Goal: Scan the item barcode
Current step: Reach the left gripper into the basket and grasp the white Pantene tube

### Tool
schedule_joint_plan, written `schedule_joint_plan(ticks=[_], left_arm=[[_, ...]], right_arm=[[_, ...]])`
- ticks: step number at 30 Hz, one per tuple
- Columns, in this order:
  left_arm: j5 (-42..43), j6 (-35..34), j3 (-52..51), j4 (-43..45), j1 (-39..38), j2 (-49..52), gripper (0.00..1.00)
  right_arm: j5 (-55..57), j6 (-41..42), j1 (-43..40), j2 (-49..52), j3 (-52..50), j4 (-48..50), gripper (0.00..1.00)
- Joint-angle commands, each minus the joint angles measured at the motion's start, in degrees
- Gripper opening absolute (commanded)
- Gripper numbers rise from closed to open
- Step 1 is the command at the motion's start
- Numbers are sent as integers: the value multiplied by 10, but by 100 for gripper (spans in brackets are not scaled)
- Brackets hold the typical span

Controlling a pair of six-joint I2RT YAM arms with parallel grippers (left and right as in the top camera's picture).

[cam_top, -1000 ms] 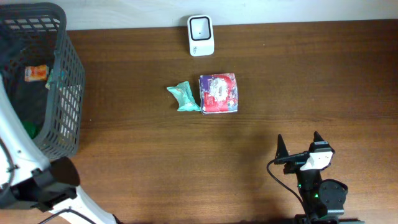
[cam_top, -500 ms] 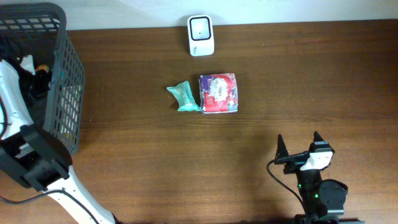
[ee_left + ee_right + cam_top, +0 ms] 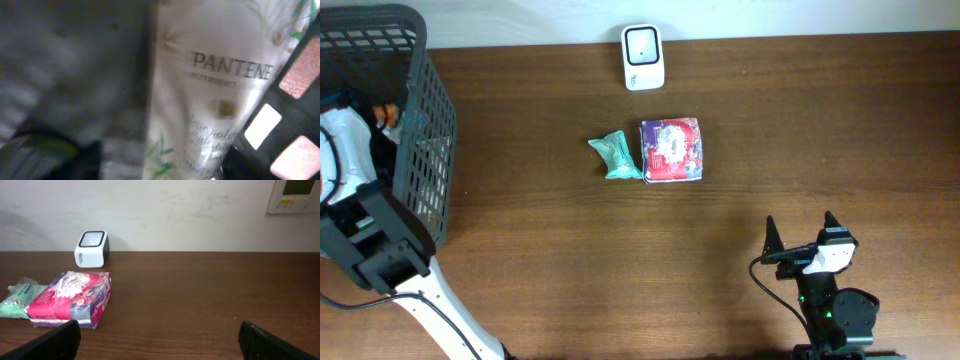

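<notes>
Overhead view: a dark mesh basket [image 3: 425, 150] stands at the table's [image 3: 570, 280] left edge. The left arm [image 3: 348, 140] reaches down into it, with the left gripper [image 3: 375, 108] beside an orange item [image 3: 388, 113]. Its fingers are partly open; whether they are being released or clenched cannot be told. A white barcode scanner [image 3: 643, 57] stands at the far edge. Nearer the middle, a teal packet [image 3: 616, 156] lies touching a red-and-purple packet [image 3: 671, 150]. The right gripper [image 3: 800, 222] sits near the front right, well apart from the packets, its fingers spread with nothing between them.

Left wrist view: a white Pantene tube [image 3: 210, 90] printed with green leaves fills the centre, blurred and close to the lens, lying inside the basket. A black palette [image 3: 295, 120] with pink and white pans lies just beside it at right. Two blurred dark fingertips are visible at the bottom edge.

Right wrist view: two dark fingertips [image 3: 55, 340] frame the lower corners and the right gripper [image 3: 160, 347] is released over bare wood. The scanner [image 3: 92, 248] stands by the wall, and the red-and-purple packet [image 3: 72, 300] rests against the teal one [image 3: 17, 300] at left.
</notes>
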Motion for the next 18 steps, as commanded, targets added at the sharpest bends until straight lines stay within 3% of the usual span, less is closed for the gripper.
schedule_joint_plan(ticks=[1, 2, 4, 5, 9, 14, 18], left_arm=[[-10, 9, -39, 17, 0, 7, 61], [-10, 9, -44, 24, 0, 7, 54], [-10, 8, -45, 35, 0, 7, 9], [-10, 5, -42, 36, 0, 7, 0], [0, -69, 31, 9, 0, 6, 0], [188, -96, 289, -86, 0, 6, 0], [299, -231, 489, -108, 0, 4, 0]], right_arm=[[3, 1, 5, -4, -5, 0, 99], [3, 1, 5, -4, -5, 0, 99], [3, 1, 5, -4, -5, 0, 99], [3, 1, 5, -4, -5, 0, 99], [3, 1, 5, -4, -5, 0, 99], [3, 1, 5, -4, -5, 0, 99], [3, 1, 5, -4, -5, 0, 99]])
